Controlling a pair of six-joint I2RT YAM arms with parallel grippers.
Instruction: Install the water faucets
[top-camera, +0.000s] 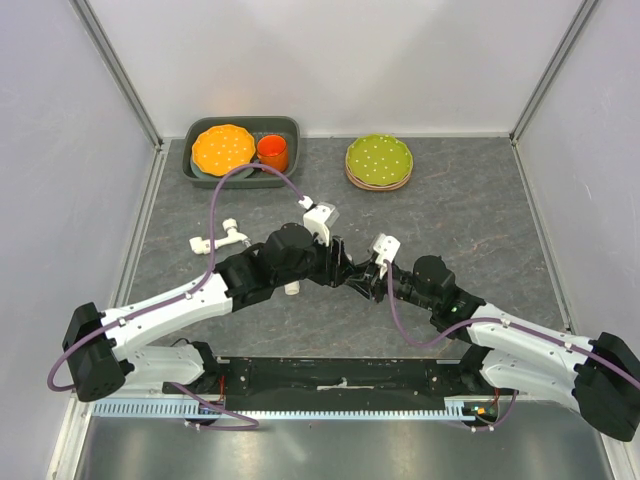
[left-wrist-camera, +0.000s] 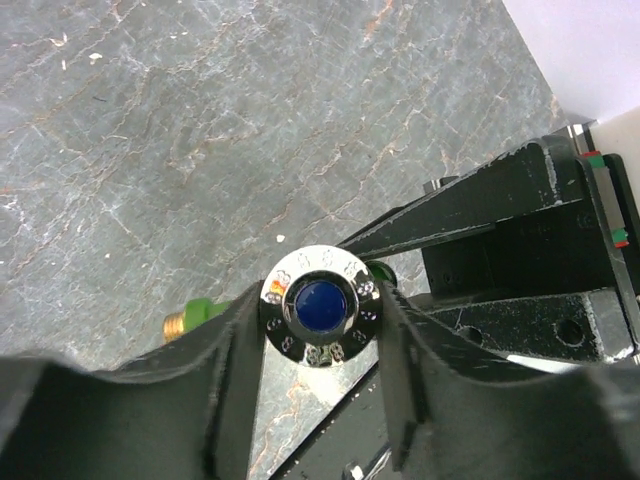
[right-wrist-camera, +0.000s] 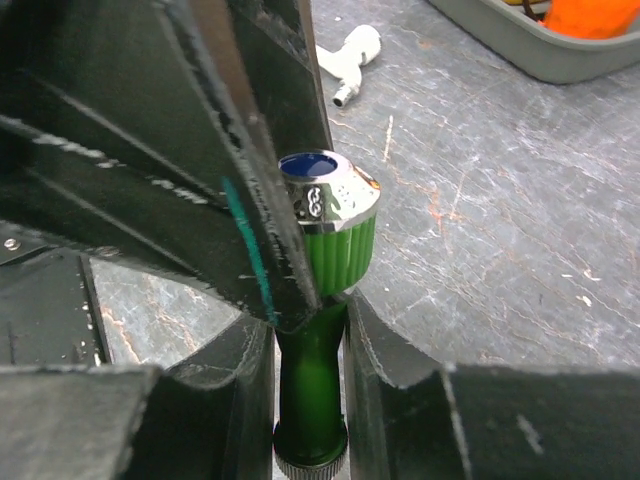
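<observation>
We hold the green faucet (right-wrist-camera: 325, 250) between both arms above the surface (top-camera: 470, 230), well in front of the grey tray (top-camera: 243, 150). The left tool (left-wrist-camera: 320, 322) is pressed onto its chrome cap (right-wrist-camera: 330, 190). We judge this steadies the faucet so the other arm can take the body. The right tool (right-wrist-camera: 312, 335) has its fingers against both sides of the green stem, pinching it below the ribbed collar. The white faucet (top-camera: 225, 238) lies on the surface nearer the tray, apart from both tools, likely awaiting its turn.
</observation>
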